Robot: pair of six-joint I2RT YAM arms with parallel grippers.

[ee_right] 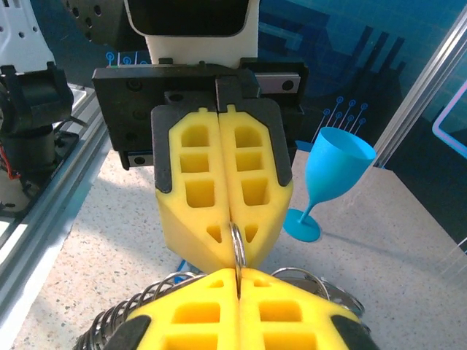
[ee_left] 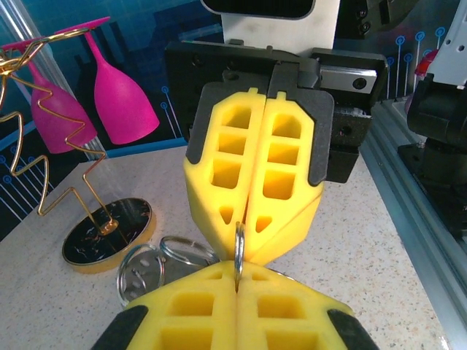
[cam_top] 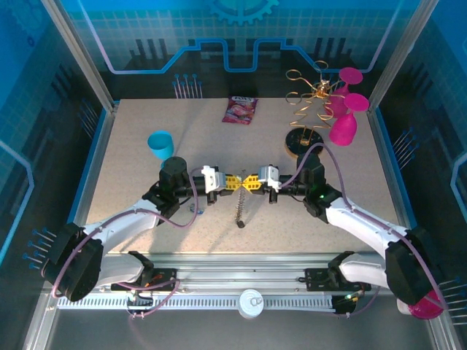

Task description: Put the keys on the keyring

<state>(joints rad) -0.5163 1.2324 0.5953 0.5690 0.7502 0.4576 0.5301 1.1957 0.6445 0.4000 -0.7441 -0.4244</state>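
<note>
Keyring (cam_top: 239,207) right below the jaws: silvery, coiled-looking strand trailing from under the fingertips toward the arm bases, tipped by a small dark lump (cam_top: 241,224) at the end farthest from the jaws. Lump too small to name. Hanging or lying on the counter (cam_top: 146,204): cannot tell.

Both left jaws and right jaws pressed together, nose to nose above the middle of the counter. Left pads (ee_left: 252,292) and right pads (ee_left: 292,219) yellow, moulded with square pockets, backed in black. Nipped in both seams at once: thin metal ring (ee_left: 238,251), edge-on, bridging the slight gap between the two pairs of tips. Joined to the strand or not: cannot tell.

Just beneath the tips: two larger silver rings (ee_left: 146,268), overlapping. From the right wrist, low beside that arm's own pads: stacked silver coils (ee_right: 135,310).

Farther out, off behind the left jaws: blue goblet (cam_top: 160,144), upright. Off behind the right jaws: round black base (cam_top: 301,141) carrying a gold wire rack (cam_top: 310,98), with two pink goblets (cam_top: 343,124) at it, bowls downward. Well beyond the jaws, near the far edge of the counter: red snack packet (cam_top: 240,109), lying flat. Back by the arm bases, well apart from the jaws: aluminium rail (cam_top: 219,281) with a round white knob (cam_top: 250,302).
</note>
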